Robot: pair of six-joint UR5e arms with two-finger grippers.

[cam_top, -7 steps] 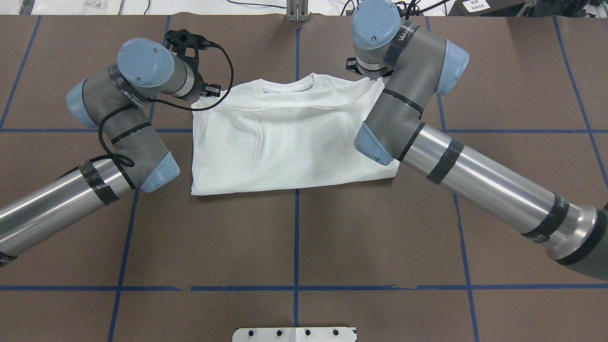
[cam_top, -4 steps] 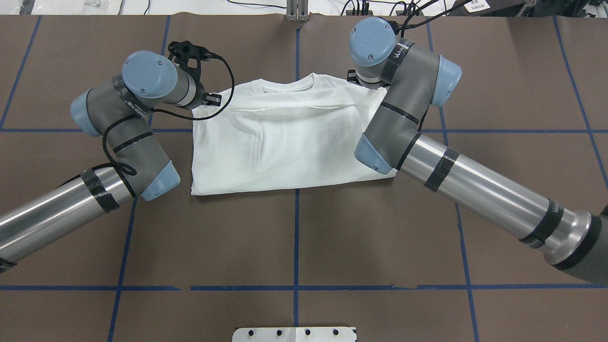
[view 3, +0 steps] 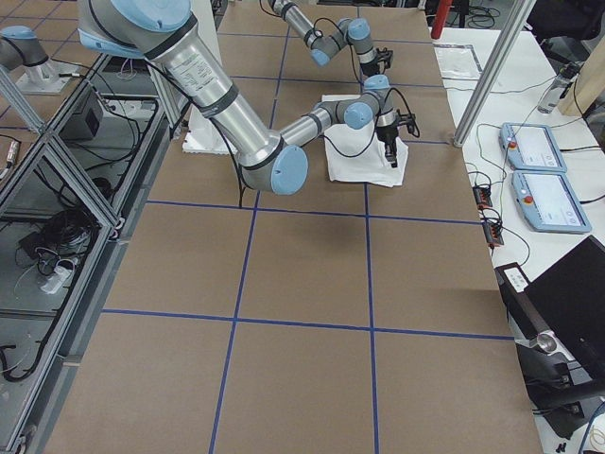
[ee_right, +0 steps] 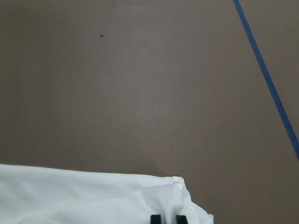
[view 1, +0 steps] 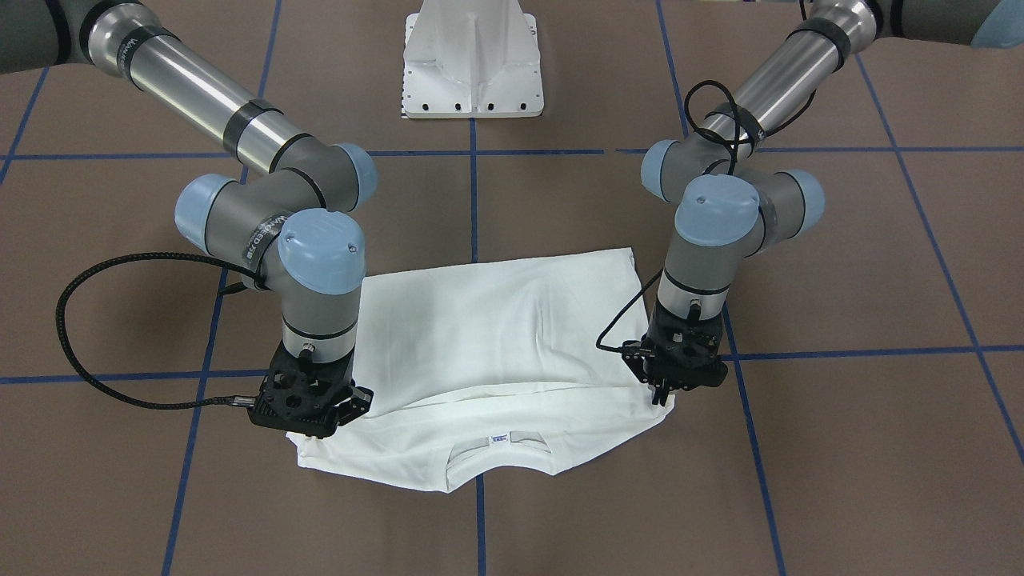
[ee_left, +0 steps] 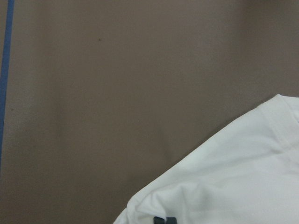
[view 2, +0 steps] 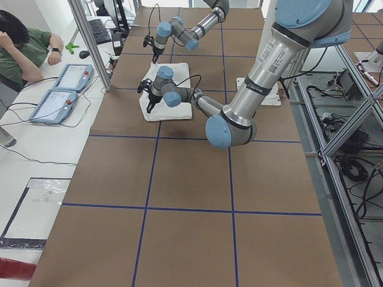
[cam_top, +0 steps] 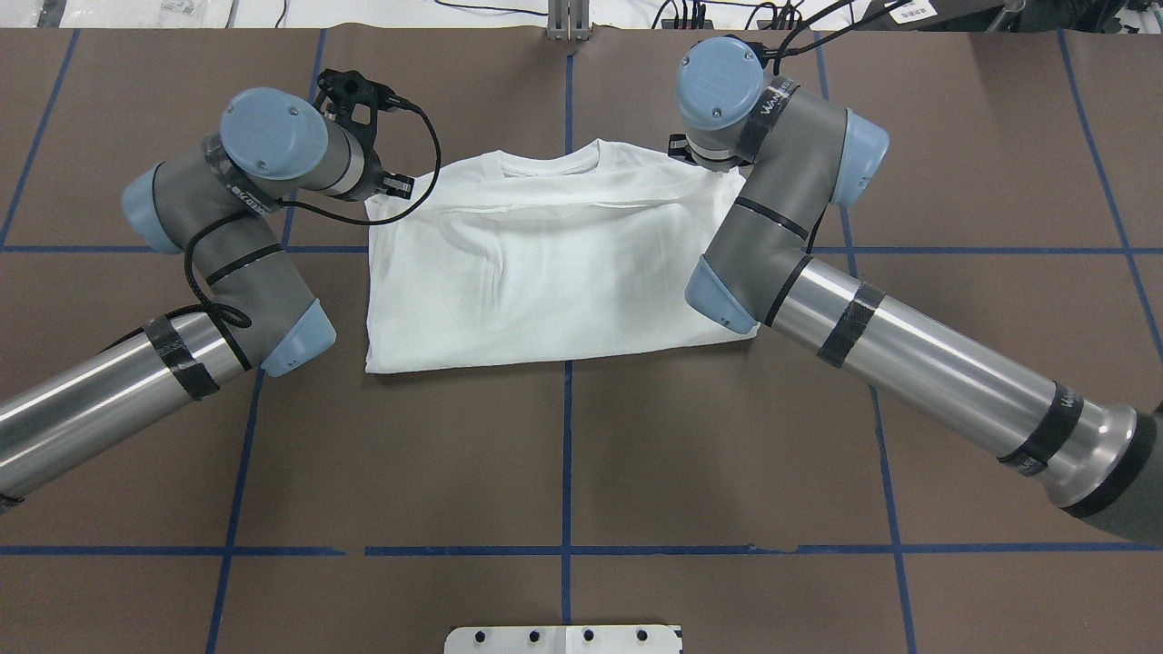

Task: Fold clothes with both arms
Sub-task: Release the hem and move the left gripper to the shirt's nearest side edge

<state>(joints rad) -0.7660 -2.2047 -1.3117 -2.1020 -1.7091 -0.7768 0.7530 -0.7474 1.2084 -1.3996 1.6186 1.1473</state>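
Note:
The white shirt [cam_top: 545, 263] lies folded flat on the brown table, collar [view 1: 500, 452] and small label on the far side from the robot. My left gripper [view 1: 666, 394] points down on the shirt's far left corner. In the left wrist view [ee_left: 164, 219] its fingertips are close together on the cloth. My right gripper [view 1: 308, 416] is down on the far right corner. In the right wrist view [ee_right: 167, 218] its tips are parting at a raised bit of the white cloth [ee_right: 93, 196]. The printed text is hidden.
The white metal pedestal base [view 1: 472, 64] stands at the robot's edge of the table. Blue tape lines [cam_top: 567, 454] cross the brown table cover. In the exterior left view a person [view 2: 21, 42] sits beyond the table's far side with two teach pendants [view 2: 63, 89].
Both wrists shifted slightly over the shirt's far corners; the right one came down and towards the robot, the left one moved in, then back left. The shirt has barely moved.

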